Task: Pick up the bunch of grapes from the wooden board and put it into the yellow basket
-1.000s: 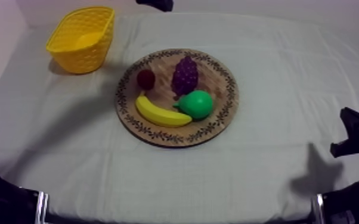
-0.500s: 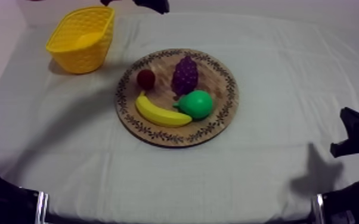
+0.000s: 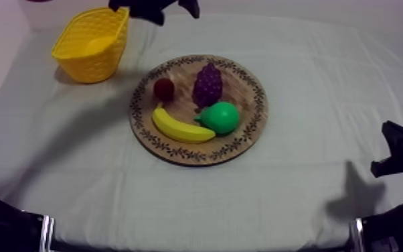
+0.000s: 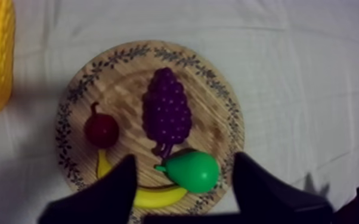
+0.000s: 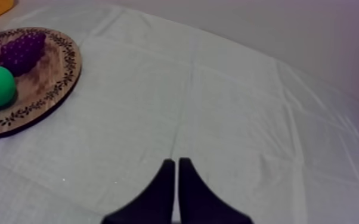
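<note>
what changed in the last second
The left gripper has come further in from the far side, open over the board, holding nothing. Grapes, basket and the shut right gripper stayed put.

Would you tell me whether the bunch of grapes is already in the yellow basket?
No, the bunch of grapes lies on the wooden board, next to the pear.

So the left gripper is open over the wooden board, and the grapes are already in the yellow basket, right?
No: the left wrist view shows the bunch of grapes lying on the wooden board; the left gripper is open above it.
</note>
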Robot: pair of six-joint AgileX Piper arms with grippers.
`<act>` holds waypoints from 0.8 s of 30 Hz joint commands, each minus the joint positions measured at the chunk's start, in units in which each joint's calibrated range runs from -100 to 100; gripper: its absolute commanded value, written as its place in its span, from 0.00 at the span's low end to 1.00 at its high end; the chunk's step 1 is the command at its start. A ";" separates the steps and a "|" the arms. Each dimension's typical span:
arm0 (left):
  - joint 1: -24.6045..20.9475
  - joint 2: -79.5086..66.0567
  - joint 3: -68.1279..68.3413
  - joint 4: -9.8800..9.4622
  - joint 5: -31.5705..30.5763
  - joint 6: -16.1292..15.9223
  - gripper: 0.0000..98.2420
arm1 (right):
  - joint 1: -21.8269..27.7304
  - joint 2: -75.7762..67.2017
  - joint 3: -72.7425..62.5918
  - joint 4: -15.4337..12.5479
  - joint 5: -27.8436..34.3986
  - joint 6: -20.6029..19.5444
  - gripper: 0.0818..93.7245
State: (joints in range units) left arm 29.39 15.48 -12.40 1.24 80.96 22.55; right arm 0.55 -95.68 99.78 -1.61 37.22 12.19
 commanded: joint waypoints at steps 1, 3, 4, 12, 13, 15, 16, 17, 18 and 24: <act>-0.22 -0.08 1.56 0.13 -0.61 1.35 0.89 | -0.01 0.00 -0.01 -0.02 -0.04 -0.01 0.00; -0.38 -0.11 2.13 0.22 -0.99 1.27 0.92 | -0.01 0.00 -0.01 -0.02 -0.04 -0.01 0.00; -0.41 -0.08 2.19 0.24 -1.12 1.18 0.93 | -0.01 0.00 -0.01 -0.02 -0.04 -0.01 0.00; 0.18 0.96 1.18 0.40 -2.21 -0.44 0.94 | -0.01 0.00 -0.01 -0.02 -0.04 -0.01 0.00; 0.24 1.26 1.20 0.47 -2.56 -0.71 0.93 | -0.01 0.00 -0.01 -0.02 -0.04 -0.01 0.00; 0.32 2.01 1.40 0.73 -3.44 -1.25 0.92 | -0.01 0.00 -0.01 -0.02 -0.04 -0.01 0.00; 0.35 2.44 1.52 0.90 -3.93 -1.54 0.92 | -0.01 0.00 -0.01 -0.02 -0.04 -0.01 0.00; 0.36 2.89 1.60 1.10 -4.42 -1.85 0.92 | -0.01 0.00 -0.01 -0.02 -0.04 -0.01 0.00; 0.37 3.39 1.66 1.28 -4.88 -2.12 0.91 | -0.01 0.00 -0.01 -0.02 -0.04 -0.01 0.00; 0.40 7.42 1.41 2.58 -7.84 -4.10 0.88 | -0.01 0.00 -0.01 -0.02 -0.04 -0.01 0.00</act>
State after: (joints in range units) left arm 29.77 22.14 -10.83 3.68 73.31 18.90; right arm 0.55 -95.68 99.78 -1.61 37.22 12.15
